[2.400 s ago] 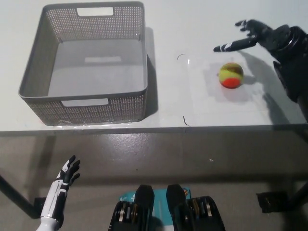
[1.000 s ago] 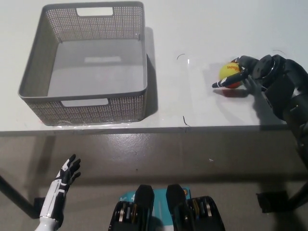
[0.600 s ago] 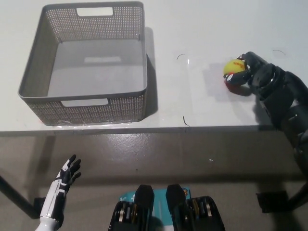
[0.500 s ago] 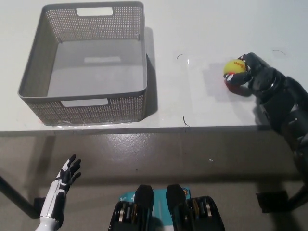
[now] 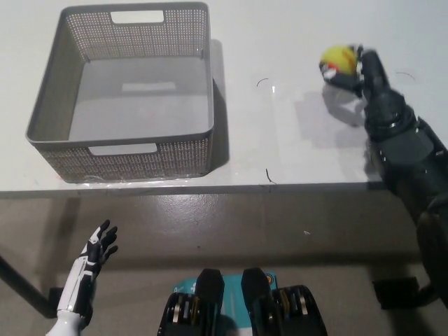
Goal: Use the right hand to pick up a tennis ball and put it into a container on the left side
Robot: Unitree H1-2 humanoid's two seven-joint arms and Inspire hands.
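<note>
Right hand grips the tennis ball over the far right of the surface; container sits empty at left.

At the lower left, below the near edge of the surface point(image 5: 294, 157), the white left hand point(image 5: 94, 253) rests with its fingers spread, its arm cut off by the picture's bottom edge. On the left of the surface stands the grey mesh container point(image 5: 42, 105), nothing in it. Far to the right, well apart from the container, the black right hand point(image 5: 364, 70) is closed on the yellow tennis ball point(image 5: 337, 59) (a red patch shows on its underside). The fingers hide part of the ball, and a shadow lies on the surface below it.
</note>
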